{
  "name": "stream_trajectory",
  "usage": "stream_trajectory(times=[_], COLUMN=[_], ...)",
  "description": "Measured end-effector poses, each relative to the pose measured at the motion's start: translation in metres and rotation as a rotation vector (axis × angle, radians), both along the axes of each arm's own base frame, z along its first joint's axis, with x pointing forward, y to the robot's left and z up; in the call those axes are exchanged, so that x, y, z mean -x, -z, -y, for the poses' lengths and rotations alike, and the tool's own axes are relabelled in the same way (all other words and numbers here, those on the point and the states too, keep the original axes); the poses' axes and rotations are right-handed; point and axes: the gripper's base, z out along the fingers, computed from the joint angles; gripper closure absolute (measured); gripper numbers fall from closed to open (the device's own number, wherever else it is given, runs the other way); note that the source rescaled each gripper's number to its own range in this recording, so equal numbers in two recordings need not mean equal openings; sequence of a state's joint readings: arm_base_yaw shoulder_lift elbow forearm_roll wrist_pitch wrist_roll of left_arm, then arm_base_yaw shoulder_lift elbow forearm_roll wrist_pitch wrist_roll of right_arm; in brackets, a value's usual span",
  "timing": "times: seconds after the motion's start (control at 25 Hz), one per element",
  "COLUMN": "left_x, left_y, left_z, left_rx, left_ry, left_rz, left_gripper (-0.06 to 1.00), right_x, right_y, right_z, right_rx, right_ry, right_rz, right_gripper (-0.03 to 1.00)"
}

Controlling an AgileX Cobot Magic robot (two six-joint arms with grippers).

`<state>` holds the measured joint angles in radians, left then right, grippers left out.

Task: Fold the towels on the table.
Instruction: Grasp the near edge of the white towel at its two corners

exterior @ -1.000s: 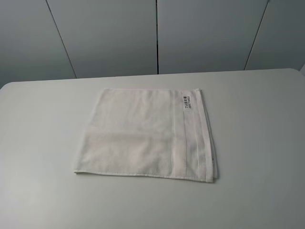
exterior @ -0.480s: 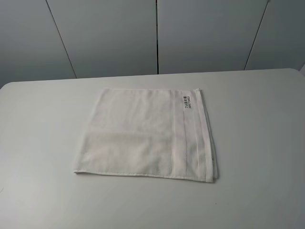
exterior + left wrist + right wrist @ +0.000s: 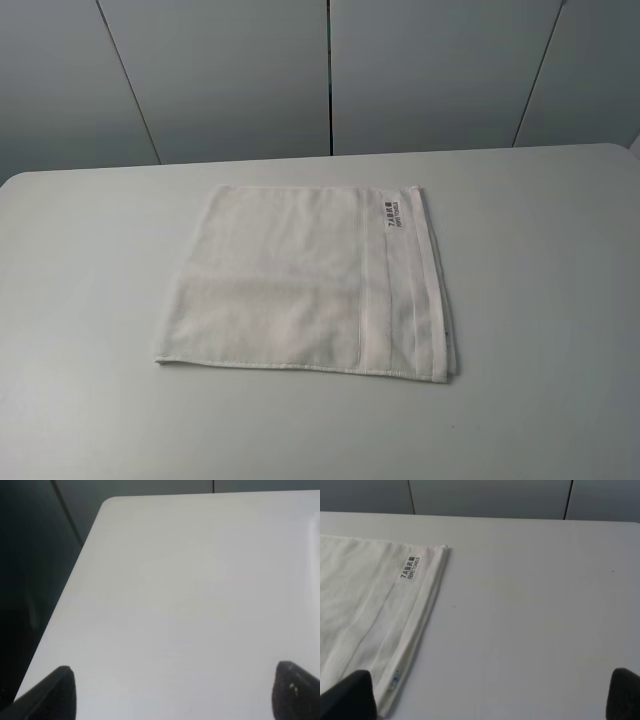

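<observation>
Flat white terry-cloth towel (image 3: 300,280) lying low at the middle of a wide, smooth white desk (image 3: 80,300).
Bare desk surface runs along all four sides of the towel, broadest to its left and right. A grey panelled wall (image 3: 430,70) rises behind the far edge. The left tool (image 3: 177,695), fingertips spread wide, has bare desk between them; the desk's rounded corner and side edge are near, with a dark drop beyond. The right tool (image 3: 487,695), equally wide, also spans bare desk, and the towel's layered edge reaches one fingertip.
</observation>
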<state>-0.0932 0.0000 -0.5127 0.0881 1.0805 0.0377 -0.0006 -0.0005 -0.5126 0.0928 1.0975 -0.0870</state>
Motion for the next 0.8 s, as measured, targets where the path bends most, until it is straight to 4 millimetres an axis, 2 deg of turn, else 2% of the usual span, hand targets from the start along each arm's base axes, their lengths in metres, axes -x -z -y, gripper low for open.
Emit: stream_trajectory(times=[0.8], left_x=[-0.0002], left_y=[0.0004], left_z=[0.0], left_rx=[-0.015], left_ry=[0.007], left_rz=[-0.001], left_gripper=[-0.06], right_x=[0.0], right_y=[0.0], right_z=[0.0], right_rx=[-0.003], right_ry=[0.001], right_rz=[0.0], right_gripper=[-0.03])
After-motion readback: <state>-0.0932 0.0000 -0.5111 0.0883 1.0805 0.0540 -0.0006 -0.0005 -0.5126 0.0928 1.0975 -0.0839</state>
